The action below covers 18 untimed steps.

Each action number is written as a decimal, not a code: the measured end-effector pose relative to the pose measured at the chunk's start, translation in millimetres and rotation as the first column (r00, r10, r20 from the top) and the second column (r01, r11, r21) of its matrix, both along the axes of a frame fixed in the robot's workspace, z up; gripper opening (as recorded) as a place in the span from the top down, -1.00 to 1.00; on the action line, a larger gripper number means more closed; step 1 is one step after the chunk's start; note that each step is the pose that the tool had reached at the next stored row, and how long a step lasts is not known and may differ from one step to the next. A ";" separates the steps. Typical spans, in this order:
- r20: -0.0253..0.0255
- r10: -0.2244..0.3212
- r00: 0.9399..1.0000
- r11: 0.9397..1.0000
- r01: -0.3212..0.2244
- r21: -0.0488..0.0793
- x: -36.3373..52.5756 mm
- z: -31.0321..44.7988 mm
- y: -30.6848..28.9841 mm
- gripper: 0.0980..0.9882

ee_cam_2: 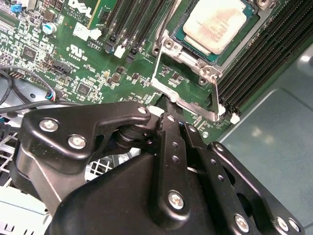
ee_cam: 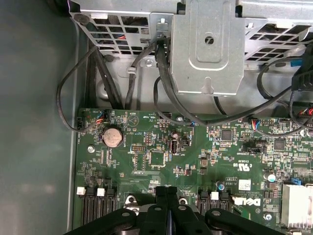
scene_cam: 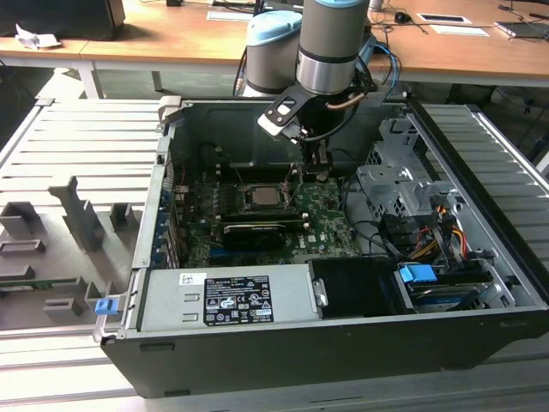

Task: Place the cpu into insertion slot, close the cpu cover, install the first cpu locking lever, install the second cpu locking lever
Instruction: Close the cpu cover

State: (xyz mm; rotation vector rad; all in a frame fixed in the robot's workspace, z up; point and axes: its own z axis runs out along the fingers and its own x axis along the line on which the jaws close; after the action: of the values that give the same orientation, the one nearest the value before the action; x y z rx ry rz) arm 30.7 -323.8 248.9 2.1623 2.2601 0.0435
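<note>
Reaching the cpu cover (ee_cam_2: pixel 195 105) edge, the hand (ee_cam_2: pixel 167 103) sits fingers together; any grip there is hidden.

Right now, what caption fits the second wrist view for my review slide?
Open cover, cpu seated in the slot, shut gripper at the cover's edge.

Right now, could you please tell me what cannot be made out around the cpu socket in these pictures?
1. Second wrist view: contacts of the insertion slot, hidden under the cpu; the cpu's far corner is cut off by the picture edge.
2. Second wrist view: whether the gripper grips the open cpu cover; the gripper's own body blocks the contact.
3. Exterior view: the cpu cover's fine details are too small to make out.
</note>
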 end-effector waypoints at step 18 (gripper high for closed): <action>0.000 0.000 1.000 1.000 0.000 0.000 -8.1 -0.1 0.0 0.98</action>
State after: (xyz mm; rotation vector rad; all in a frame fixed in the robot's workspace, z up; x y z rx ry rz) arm 22.6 -323.8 248.8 2.1620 2.2604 0.0435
